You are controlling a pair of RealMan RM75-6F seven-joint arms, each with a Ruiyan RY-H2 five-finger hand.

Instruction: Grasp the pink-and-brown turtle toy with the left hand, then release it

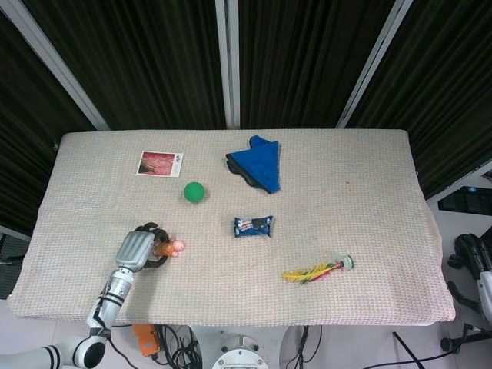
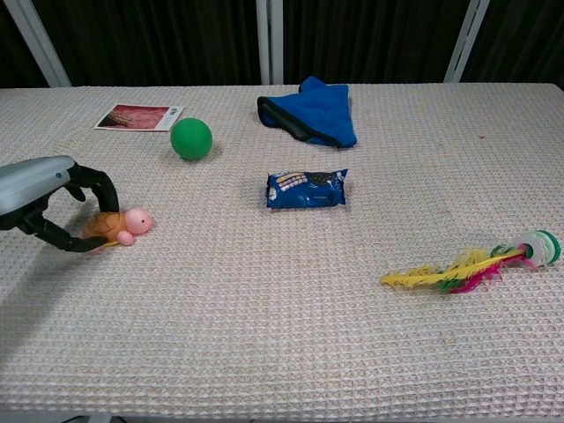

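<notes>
Fingers [image 2: 95,188] of our left hand [image 2: 48,201] curl around the pink-and-brown turtle toy [image 2: 119,225], gripping it on the table [image 2: 291,308].

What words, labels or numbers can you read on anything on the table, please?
None can be read.
Blue snack packet: white print, too blurred to read.
Photo card: small marks on its white strip, too small to read.

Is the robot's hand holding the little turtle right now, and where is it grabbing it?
Yes. The left hand grips the turtle toy around its brown shell; the pink head pokes out free.
</notes>
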